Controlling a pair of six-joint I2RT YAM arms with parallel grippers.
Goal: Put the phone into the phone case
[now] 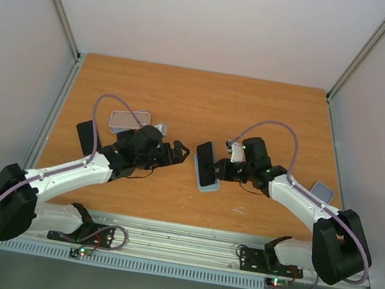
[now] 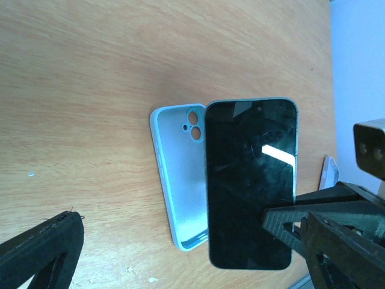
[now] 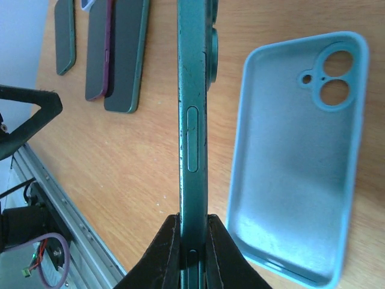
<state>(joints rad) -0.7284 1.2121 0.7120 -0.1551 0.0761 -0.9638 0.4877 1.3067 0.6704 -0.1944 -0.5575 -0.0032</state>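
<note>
Left gripper (image 1: 178,154) is spread open and holding nothing, with the phone (image 3: 192,120) near its 3 o'clock in the top view. The phone is screen up, pinched at its bottom end by the right gripper (image 3: 194,232). The light blue phone case (image 3: 298,162) lies open side up just beside the phone, at its 3 o'clock in the right wrist view. The case is empty.

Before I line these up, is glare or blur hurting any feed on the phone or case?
Left wrist: a bright reflection patch sits on the phone screen, with scratches showing; the case is glare-free. Right wrist: phone edge and case are both sharp and evenly lit. Top external: soft, even light with no hard shadows, but phone and case are small there.
</note>
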